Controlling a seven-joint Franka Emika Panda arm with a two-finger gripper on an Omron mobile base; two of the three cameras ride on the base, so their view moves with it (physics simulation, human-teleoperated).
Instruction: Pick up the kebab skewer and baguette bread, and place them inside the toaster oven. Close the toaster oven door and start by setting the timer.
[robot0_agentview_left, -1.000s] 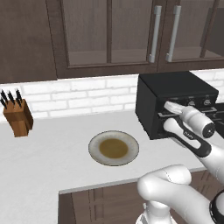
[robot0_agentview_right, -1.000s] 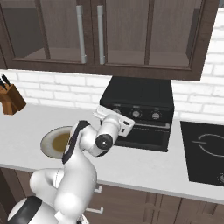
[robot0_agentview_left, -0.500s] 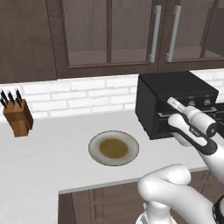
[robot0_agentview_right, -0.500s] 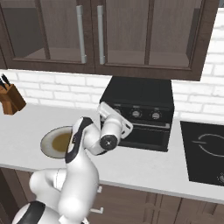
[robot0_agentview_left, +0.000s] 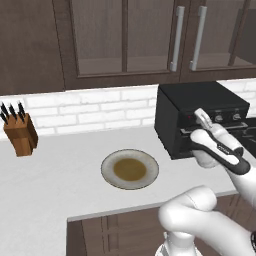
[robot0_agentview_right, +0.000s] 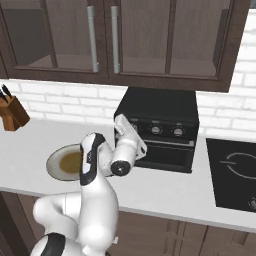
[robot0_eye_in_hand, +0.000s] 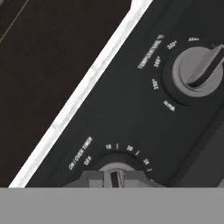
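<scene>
Grey fingertips (robot0_eye_in_hand: 94, 178) clenched on the ribbed timer knob (robot0_eye_in_hand: 114, 174) at the bottom of the hand view, jaws nearly together around its centre ridge. Dial arc above it reads "10", "20", "30"; label beside it reads "ON / OVEN TIMER" with "OFF" under it. Next knob (robot0_eye_in_hand: 199, 70) up the panel is marked "TEMPERATURE °F", scale "Warm", "250", "300", "350"; the further numbers are blurred. Gripper (robot0_agentview_left: 201, 116) pressed against the control strip of the toaster oven (robot0_agentview_left: 200, 102), at the leftmost of three silver knobs. Toaster oven door (robot0_agentview_right: 165, 152) shut, bar handle across its top. Skewer and baguette can't be seen through the door. Plate (robot0_agentview_left: 109, 176) on the white counter (robot0_agentview_left: 55, 195), knife block (robot0_agentview_left: 20, 134) far left by the brick backsplash.
</scene>
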